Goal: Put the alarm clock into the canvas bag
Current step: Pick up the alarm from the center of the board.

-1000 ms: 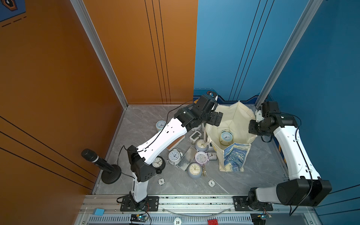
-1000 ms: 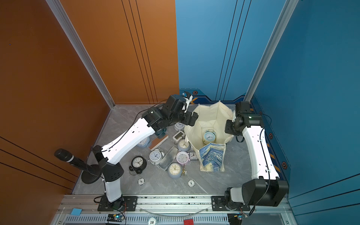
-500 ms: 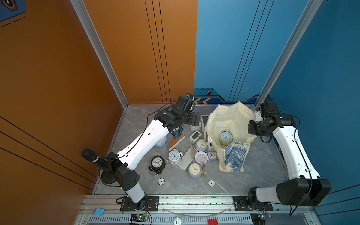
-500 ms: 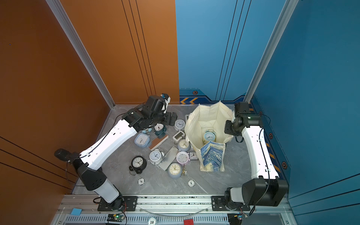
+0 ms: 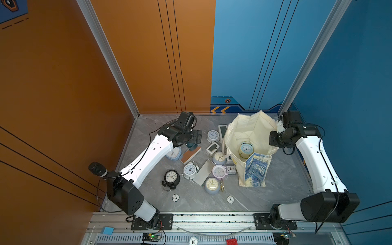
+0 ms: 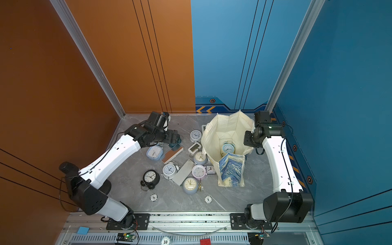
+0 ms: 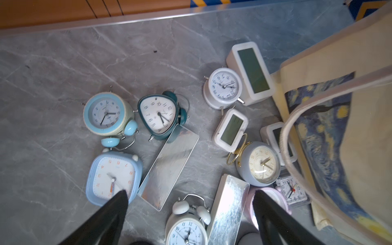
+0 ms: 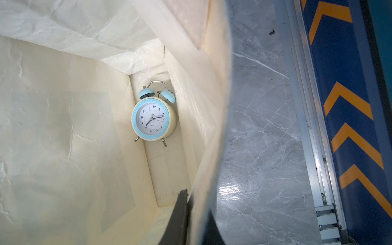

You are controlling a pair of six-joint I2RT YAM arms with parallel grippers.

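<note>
Grey desk (image 5: 282,186): one clock (image 5: 246,148) delivered into the bag (image 5: 250,127).
Left claw (image 7: 189,194), released, has been withdrawn to the remaining clocks (image 7: 157,114); bag rim is clenched by the right claw (image 8: 197,212).

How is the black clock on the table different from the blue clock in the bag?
The black clock is dark all round; the blue clock has a pale blue ring and cream body. The black clock lies on the grey table; the blue clock lies inside the canvas bag. Both are round with white faces.
</note>
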